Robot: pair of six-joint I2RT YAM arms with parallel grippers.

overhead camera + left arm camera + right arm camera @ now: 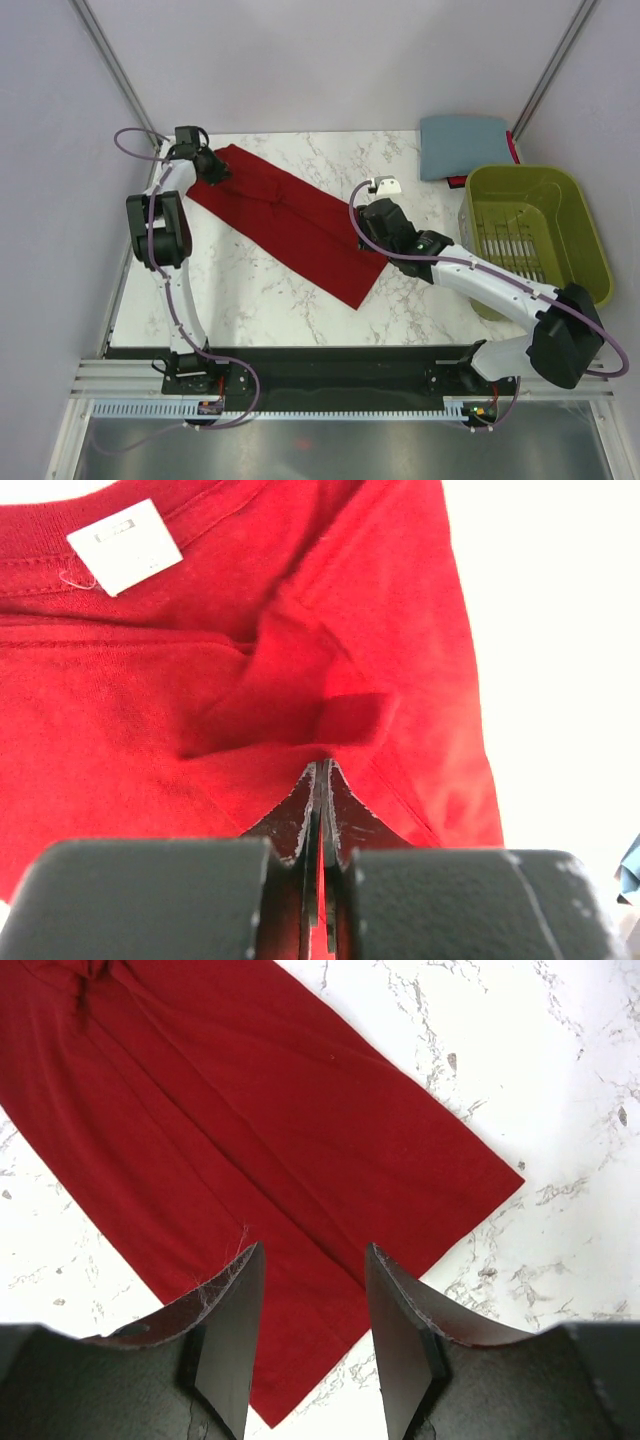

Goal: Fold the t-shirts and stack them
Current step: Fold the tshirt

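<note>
The left gripper (320,772), arm reaching far, pinched the collar end of the dark red t-shirt (285,220). The right gripper (313,1255) hung parted, empty, over its hem.

The desk (260,290) is white stone with thin grey lines running through it. At its right side sits a green plastic basket (578,228). It is open at the top and has slits in its bottom. Plain grey walls (320,60) stand around the desk, with a thin metal pole (110,60) in the far left corner. A black strip (330,365) runs along the near edge.
</note>
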